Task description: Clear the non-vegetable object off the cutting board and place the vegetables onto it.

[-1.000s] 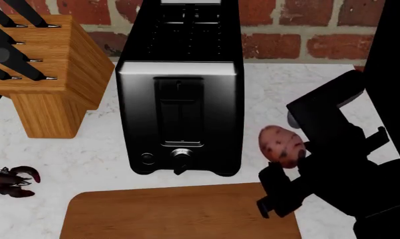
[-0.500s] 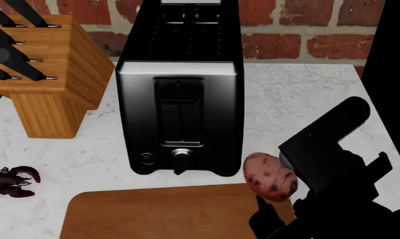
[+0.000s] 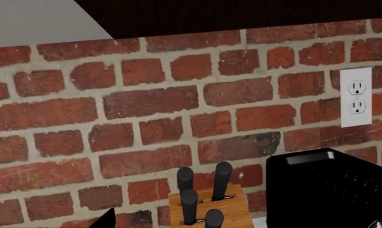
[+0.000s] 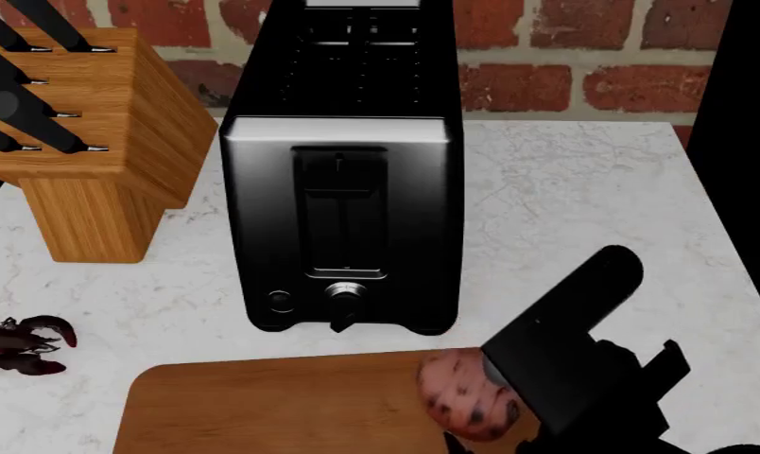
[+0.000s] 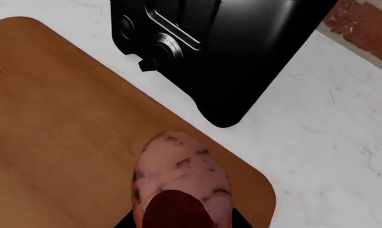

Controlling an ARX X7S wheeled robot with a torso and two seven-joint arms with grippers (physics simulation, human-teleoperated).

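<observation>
Potato point(image 4: 466, 402) held in right gripper point(image 4: 481, 426), over far right part of cutting board point(image 4: 279, 407). Toaster point(image 4: 342, 218) beyond and to the left of the gripper, behind the board's far edge. Knife block point(image 4: 84, 142) far left of gripper, beside toaster, at the brick wall point(image 4: 582, 47). Lobster point(image 4: 21, 345) on counter point(image 4: 569, 199), well left of gripper, off the board's left end.
</observation>
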